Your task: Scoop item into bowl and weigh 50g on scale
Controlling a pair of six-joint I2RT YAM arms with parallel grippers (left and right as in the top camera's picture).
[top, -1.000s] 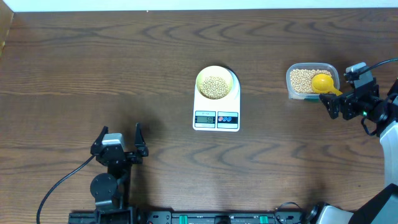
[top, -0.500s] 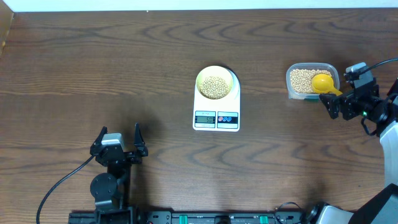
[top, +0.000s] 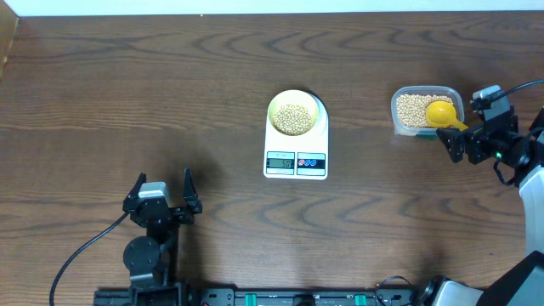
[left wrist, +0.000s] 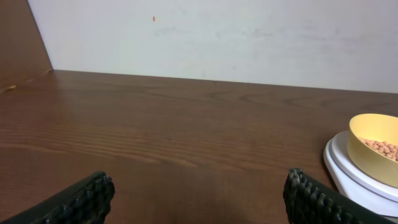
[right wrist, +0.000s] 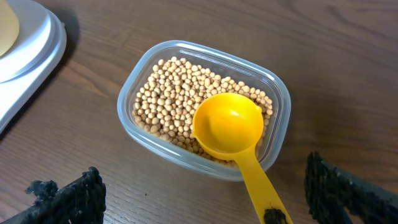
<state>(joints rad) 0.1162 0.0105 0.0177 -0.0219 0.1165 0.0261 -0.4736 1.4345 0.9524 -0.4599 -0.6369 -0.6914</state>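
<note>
The pale yellow-green bowl (top: 295, 114) stands on the white scale (top: 296, 158) at the table's middle and holds tan beans (top: 294, 117). The bowl also shows at the right edge of the left wrist view (left wrist: 375, 146). More beans (right wrist: 177, 102) fill a clear plastic tub (top: 424, 110) at the right. A bright yellow scoop (right wrist: 233, 132) rests empty on the beans in the tub, its handle sticking out over the rim. My right gripper (right wrist: 202, 193) is open just to the right of the tub, its fingers on either side of the scoop handle. My left gripper (top: 163, 198) is open and empty at the front left.
A white wall (left wrist: 217, 34) runs along the table's far edge. A wooden board (top: 7, 38) stands at the far left corner. The scale's display (top: 280, 163) is lit but too small to read.
</note>
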